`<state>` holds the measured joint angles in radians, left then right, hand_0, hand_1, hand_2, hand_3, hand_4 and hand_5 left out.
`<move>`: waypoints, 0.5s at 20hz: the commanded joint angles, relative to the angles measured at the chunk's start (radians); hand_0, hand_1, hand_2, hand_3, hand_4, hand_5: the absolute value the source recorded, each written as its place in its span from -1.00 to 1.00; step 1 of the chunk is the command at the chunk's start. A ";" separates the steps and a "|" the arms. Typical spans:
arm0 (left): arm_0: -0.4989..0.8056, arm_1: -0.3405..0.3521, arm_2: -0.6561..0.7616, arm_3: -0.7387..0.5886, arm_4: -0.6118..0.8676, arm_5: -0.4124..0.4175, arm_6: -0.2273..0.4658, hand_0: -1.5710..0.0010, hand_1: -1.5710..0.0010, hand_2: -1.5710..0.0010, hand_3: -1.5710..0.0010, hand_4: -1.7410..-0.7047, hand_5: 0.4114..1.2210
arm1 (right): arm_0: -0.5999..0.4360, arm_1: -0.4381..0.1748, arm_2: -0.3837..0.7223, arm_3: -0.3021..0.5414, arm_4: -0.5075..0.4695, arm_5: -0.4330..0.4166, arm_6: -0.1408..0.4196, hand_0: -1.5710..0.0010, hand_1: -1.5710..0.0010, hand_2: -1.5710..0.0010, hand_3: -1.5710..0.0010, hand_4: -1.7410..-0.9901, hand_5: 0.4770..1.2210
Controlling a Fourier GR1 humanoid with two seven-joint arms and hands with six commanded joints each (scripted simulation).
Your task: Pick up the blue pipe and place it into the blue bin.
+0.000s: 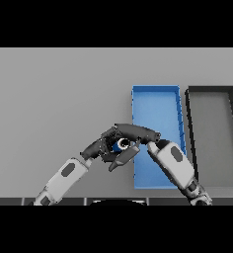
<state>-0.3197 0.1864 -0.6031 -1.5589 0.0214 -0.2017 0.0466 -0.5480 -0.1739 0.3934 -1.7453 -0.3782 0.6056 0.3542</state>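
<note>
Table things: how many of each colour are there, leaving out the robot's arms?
Blue: 2, the blue bin and the blue pipe held between the left hand and right hand.
Dark grey: 1, the dark bin.
Total: 3.

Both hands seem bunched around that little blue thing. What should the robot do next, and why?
Probably close the right hand on the pipe to take it from the left hand. The left hand has its fingers curled round the blue pipe, just left of the blue bin, not yet over it. The right hand sits close against the pipe; whether it grips is unclear. A short rightward shift would put the pipe over the bin.
</note>
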 commanded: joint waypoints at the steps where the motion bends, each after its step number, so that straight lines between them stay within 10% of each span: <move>1: 0.009 -0.017 0.007 0.004 0.009 0.008 -0.012 -0.35 -0.30 -0.23 -0.20 -0.74 1.00 | 0.000 -0.001 0.005 -0.002 -0.032 -0.004 0.020 -0.44 -0.43 -0.46 -0.22 -0.52 -0.49; 5: 0.049 -0.061 0.035 -0.009 0.051 -0.016 -0.030 -0.74 -0.71 -0.60 -0.67 -0.89 1.00 | 0.015 -0.008 0.030 0.005 -0.064 -0.035 -0.095 -0.77 -0.77 -0.78 -0.68 -0.23 0.32; 10: 0.067 -0.066 0.055 -0.012 0.044 -0.032 -0.029 -0.91 -0.91 -0.78 -0.89 -0.97 1.00 | -0.007 -0.048 0.081 0.011 0.004 -0.069 -0.183 -0.93 -0.92 -0.93 -0.90 -0.28 0.78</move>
<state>-0.2516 0.1210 -0.5487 -1.5700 0.0660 -0.2370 0.0195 -0.5547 -0.2215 0.4742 -1.7344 -0.3783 0.5359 0.1647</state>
